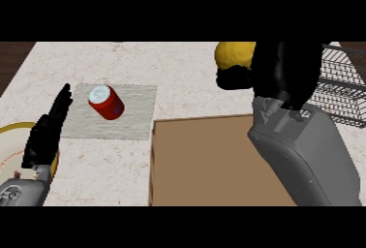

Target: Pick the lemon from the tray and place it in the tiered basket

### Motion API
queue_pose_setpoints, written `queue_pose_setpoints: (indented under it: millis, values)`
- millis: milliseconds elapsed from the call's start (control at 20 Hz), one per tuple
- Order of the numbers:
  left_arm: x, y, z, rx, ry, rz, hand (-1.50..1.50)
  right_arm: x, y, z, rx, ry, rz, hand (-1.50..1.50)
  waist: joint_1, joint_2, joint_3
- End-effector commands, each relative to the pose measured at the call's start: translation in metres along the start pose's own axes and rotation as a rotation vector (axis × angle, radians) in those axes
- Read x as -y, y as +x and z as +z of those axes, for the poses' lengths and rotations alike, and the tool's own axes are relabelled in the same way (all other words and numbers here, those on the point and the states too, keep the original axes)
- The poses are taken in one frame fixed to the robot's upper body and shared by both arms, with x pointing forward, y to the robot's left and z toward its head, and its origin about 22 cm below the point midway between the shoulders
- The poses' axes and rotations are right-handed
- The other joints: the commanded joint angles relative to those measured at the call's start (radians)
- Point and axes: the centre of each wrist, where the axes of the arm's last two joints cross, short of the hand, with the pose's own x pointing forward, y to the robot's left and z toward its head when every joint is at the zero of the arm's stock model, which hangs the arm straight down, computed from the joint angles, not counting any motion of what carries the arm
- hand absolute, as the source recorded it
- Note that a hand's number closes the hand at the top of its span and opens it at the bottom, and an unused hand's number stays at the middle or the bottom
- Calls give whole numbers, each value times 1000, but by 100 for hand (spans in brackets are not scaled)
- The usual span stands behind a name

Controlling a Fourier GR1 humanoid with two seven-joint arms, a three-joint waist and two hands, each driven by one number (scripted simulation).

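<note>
Up top, right hand [275, 68] curls round the lemon [235, 53], w/ fruit poking out its left side, beside the tiered basket [344, 82]. Left hand [46, 131] rests flat, fingers straight, at left edge.

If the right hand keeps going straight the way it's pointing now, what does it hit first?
The right hand, curled round the lemon, points toward the counter's far edge. The way ahead looks free as far as shown; the tiered basket sits off to its right, though depth is unclear.

A kitchen is suggested: a pale speckled stone counter [186, 72] is seen, a black wire basket [343, 87] at upper right, a soda can [106, 101] on a cloth mat [136, 121].
</note>
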Motion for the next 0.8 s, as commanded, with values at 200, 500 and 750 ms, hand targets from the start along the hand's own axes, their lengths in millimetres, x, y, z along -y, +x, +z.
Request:
queue_pose_setpoints:
  millis: [200, 500, 750]
  values:
    - [2, -14, 2, 6, -7, -16, 0, 49, -23, -47, -73, 55, -32, 150, 3, 5, 0]
    - [-9, 9, -10, 6, -10, -7, 0, 36, -52, -75, -50, 49, 179, 150, 9, 5, 1]
    - [-7, 4, -15, 11, -8, -8, 0, 43, -84, -110, -88, -20, 376, 150, 10, 9, 0]
